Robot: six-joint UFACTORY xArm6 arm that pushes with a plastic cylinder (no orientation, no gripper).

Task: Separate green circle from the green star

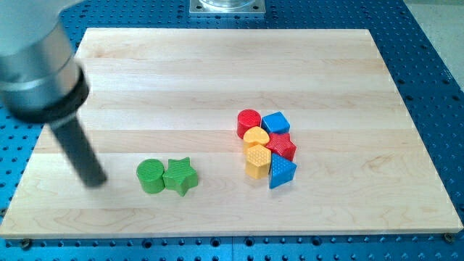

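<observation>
Down near the view's bottom left, the green circle sits touching the green star on its right. Both are ribbed and bright green. The rod has no pincer; its tip is near the circle's left, not touching.

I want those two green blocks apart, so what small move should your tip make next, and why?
Probably slide my tip toward the view's bottom, then right into the green circle from below. The circle touches the green star on its right; pushing straight right would shove both together.
</observation>
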